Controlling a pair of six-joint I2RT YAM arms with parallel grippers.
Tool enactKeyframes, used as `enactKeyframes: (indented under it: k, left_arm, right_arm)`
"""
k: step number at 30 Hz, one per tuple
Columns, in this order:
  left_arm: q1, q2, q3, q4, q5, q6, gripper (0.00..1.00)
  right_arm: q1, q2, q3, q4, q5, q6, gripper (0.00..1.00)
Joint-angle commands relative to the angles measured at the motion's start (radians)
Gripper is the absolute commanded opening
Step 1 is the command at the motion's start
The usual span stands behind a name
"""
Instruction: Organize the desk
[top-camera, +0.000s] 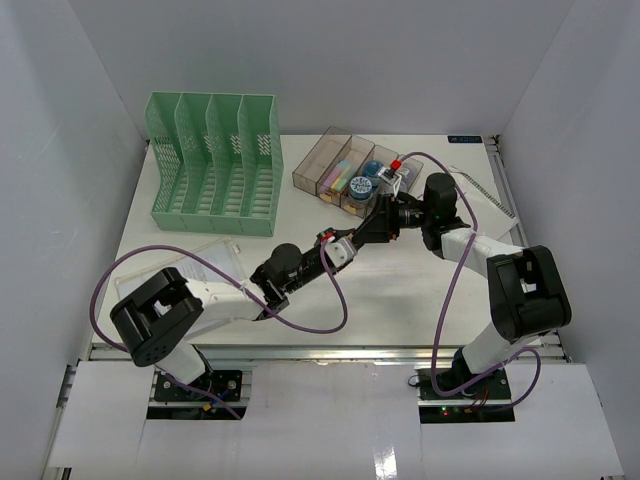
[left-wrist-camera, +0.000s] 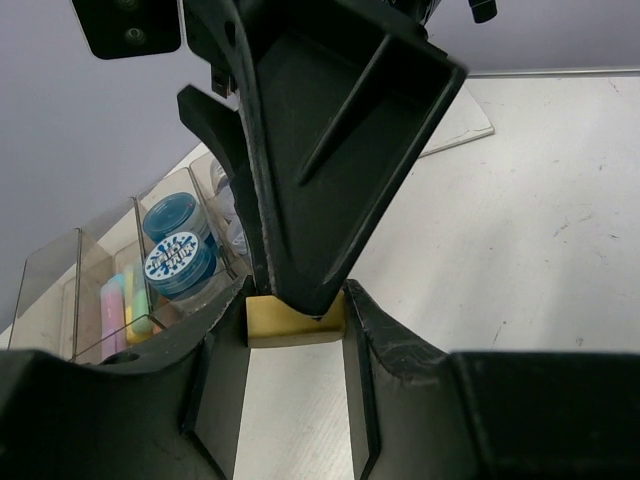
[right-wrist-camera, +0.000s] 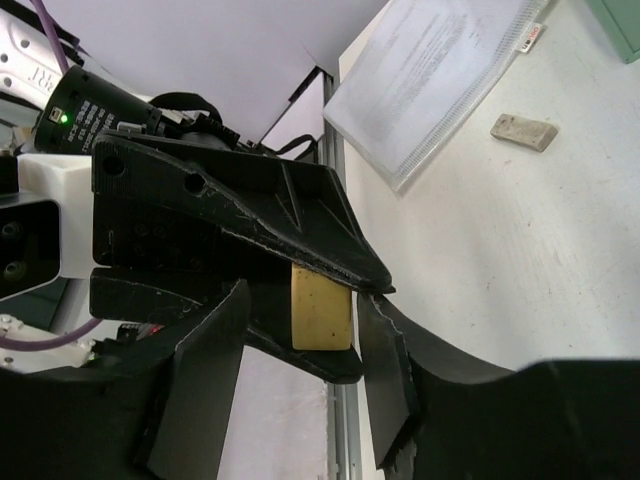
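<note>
Left wrist, clear tray (left-wrist-camera: 50, 285) on desk (left-wrist-camera: 520, 250), blue tins (left-wrist-camera: 178, 258), pastel items (left-wrist-camera: 125, 305) inside

Lighting flat and bright, feeds usable.
On the top view I get even overhead light, soft shadows under the arms on the desk (top-camera: 400, 290), no hard glare, walls bowing slightly at the edges. On the wrist views the left gripper (left-wrist-camera: 296, 310) and right gripper (right-wrist-camera: 302, 300) read near-black with little surface detail; the yellow block (left-wrist-camera: 295, 325) is sharp enough, the printed sheet (right-wrist-camera: 440, 80) too soft to read.
</note>
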Motion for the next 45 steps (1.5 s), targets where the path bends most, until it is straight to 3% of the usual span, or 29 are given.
enactKeyframes:
  k: [1, 2, 3, 4, 6, 9, 14, 18, 23, 27, 35, 38, 45]
  left_arm:
    - [-0.007, -0.056, 0.021, -0.02, 0.021, 0.002, 0.09]
    - [-0.007, -0.059, 0.017, -0.024, 0.02, 0.003, 0.09]
    - [-0.007, -0.067, 0.015, -0.026, 0.017, 0.006, 0.08]
    - [-0.007, -0.074, 0.011, -0.027, 0.014, 0.007, 0.08]
    - [-0.007, -0.083, 0.002, -0.028, 0.007, 0.007, 0.08]
    - [-0.006, -0.098, -0.011, -0.029, -0.005, 0.009, 0.08]
    - [-0.002, -0.13, -0.041, -0.029, -0.065, -0.013, 0.08]
    - [0.037, -0.151, -0.044, -0.062, -0.141, -0.078, 0.07]
    - [0.137, -0.157, 0.026, -0.184, -0.137, -0.221, 0.08]
    - [0.262, -0.081, 0.256, -0.409, -0.079, -0.356, 0.09]
    - [0.4, 0.293, 0.898, -1.017, 0.09, -0.586, 0.09]
    - [0.428, 0.418, 1.049, -1.144, 0.125, -0.666, 0.09]
    - [0.449, 0.621, 1.336, -1.24, 0.084, -0.754, 0.1]
  right_arm:
    - [-0.003, -0.003, -0.019, 0.033, 0.002, -0.012, 0.64]
    - [-0.008, -0.003, -0.019, 0.031, 0.004, -0.015, 0.71]
    - [-0.012, -0.004, -0.02, 0.027, 0.007, -0.021, 0.86]
    - [-0.016, -0.004, -0.021, 0.021, 0.01, -0.028, 0.95]
    - [-0.025, -0.004, -0.021, -0.001, 0.017, -0.043, 0.9]
    - [-0.035, -0.006, -0.015, -0.085, 0.04, -0.114, 0.9]
    - [-0.054, -0.044, 0.046, -0.42, 0.147, -0.473, 0.9]
    - [-0.092, -0.118, 0.048, -0.504, 0.208, -0.579, 0.9]
    - [-0.143, -0.205, 0.048, -0.586, 0.239, -0.719, 0.9]
    - [-0.173, -0.255, 0.053, -0.675, 0.227, -0.84, 0.9]
    - [-0.201, -0.315, 0.044, -0.747, 0.214, -0.952, 0.9]
    - [-0.207, -0.317, 0.04, -0.748, 0.207, -0.954, 0.9]
    - [-0.213, -0.313, 0.039, -0.746, 0.202, -0.96, 0.9]
